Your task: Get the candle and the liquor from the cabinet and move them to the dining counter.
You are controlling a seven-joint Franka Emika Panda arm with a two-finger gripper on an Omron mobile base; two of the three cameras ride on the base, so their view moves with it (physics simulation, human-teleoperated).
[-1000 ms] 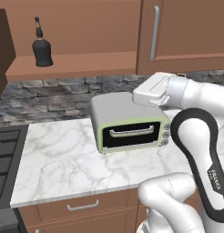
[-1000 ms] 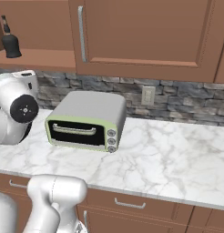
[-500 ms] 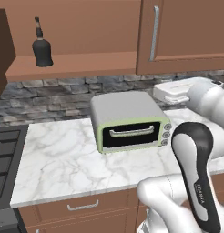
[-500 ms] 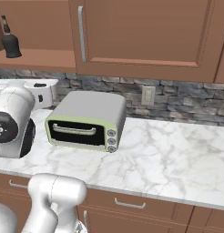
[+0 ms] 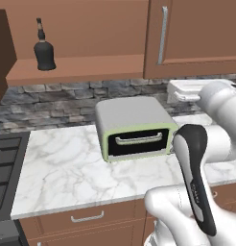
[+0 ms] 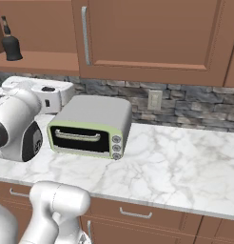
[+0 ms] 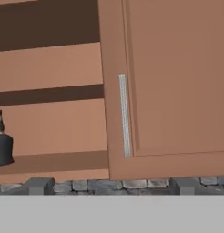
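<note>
The liquor [image 5: 43, 53] is a small black bottle standing on the open shelf of the brown wall cabinet [image 5: 196, 38], at the shelf's left end. It also stands at the far left in the right base view [image 6: 11, 44] and low at the left edge of the hand view [image 7: 2, 145]. My gripper [image 7: 111, 186] is open, with its two tips wide apart, and nothing lies between them. It faces the shut cabinet door [image 7: 177, 91] and its silver bar handle [image 7: 125, 116]. The white hand [image 5: 184, 90] hovers to the right of the toaster oven in the left base view, well right of the bottle. The candle and the dining counter are out of view.
A pale-green toaster oven [image 5: 134, 127] sits on the marble worktop [image 5: 62, 168] under the cabinet. A black stove [image 5: 5, 163] borders the worktop on the left. Brown drawers [image 6: 138, 212] run below. A wall outlet [image 6: 153, 100] sits on the stone backsplash.
The arm has swung to the right in the left base view. The hand went from above the toaster oven's right side to the right of it. The bottle has not moved.
</note>
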